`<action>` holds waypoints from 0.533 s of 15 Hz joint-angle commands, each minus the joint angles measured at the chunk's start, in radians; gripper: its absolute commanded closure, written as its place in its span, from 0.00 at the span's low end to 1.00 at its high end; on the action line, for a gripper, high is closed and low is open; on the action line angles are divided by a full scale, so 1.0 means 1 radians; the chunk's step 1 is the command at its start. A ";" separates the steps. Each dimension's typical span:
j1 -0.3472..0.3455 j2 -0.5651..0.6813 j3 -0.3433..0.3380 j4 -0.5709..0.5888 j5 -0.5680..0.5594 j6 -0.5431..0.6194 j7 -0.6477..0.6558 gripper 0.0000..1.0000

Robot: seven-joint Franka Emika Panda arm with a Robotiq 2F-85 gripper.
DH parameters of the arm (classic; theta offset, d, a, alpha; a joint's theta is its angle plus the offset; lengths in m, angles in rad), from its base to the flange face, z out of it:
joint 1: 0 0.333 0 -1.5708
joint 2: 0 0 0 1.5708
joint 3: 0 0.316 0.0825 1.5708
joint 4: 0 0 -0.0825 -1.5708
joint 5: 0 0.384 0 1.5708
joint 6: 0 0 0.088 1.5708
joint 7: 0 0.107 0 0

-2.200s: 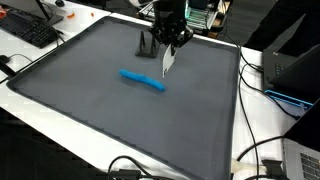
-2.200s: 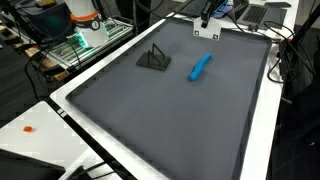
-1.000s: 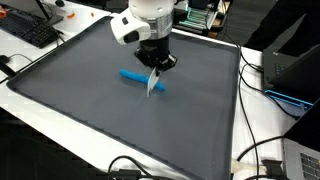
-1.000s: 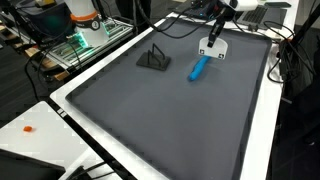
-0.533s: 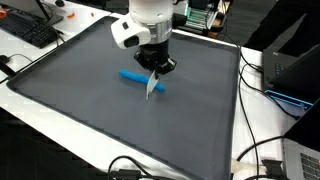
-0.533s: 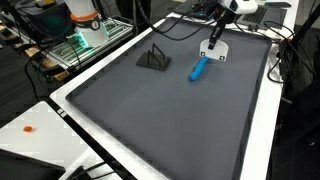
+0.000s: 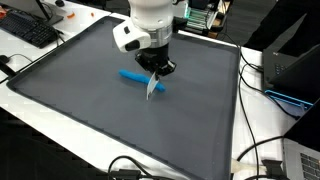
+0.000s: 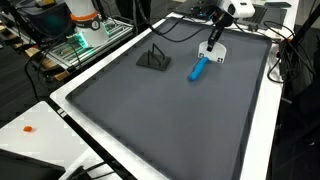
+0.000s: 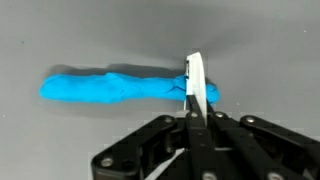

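Observation:
A blue, lumpy elongated thing [image 7: 130, 75] [image 8: 200, 68] lies on the dark grey mat [image 7: 90, 100]. My gripper [image 7: 157, 70] [image 8: 213, 38] hangs just above its one end, shut on a thin white flat piece [image 7: 153, 86] [image 8: 214, 50] that points down. In the wrist view the white piece [image 9: 196, 80] stands edge-on over the right end of the blue thing [image 9: 110, 87], with the gripper [image 9: 194, 118] below it. Whether the piece touches the blue thing I cannot tell.
A small black triangular stand [image 8: 152, 58] sits on the mat to the side of the blue thing. A dark grey raised border [image 8: 90, 140] rims the mat. A keyboard [image 7: 28, 30], a laptop [image 7: 290, 70] and cables [image 7: 250, 165] lie outside it.
Since the earliest frames the arm has come down and across to the blue thing, carrying the white piece. Over the last second it has barely moved.

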 commanded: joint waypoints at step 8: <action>-0.011 -0.011 0.002 -0.064 0.029 -0.035 0.023 0.99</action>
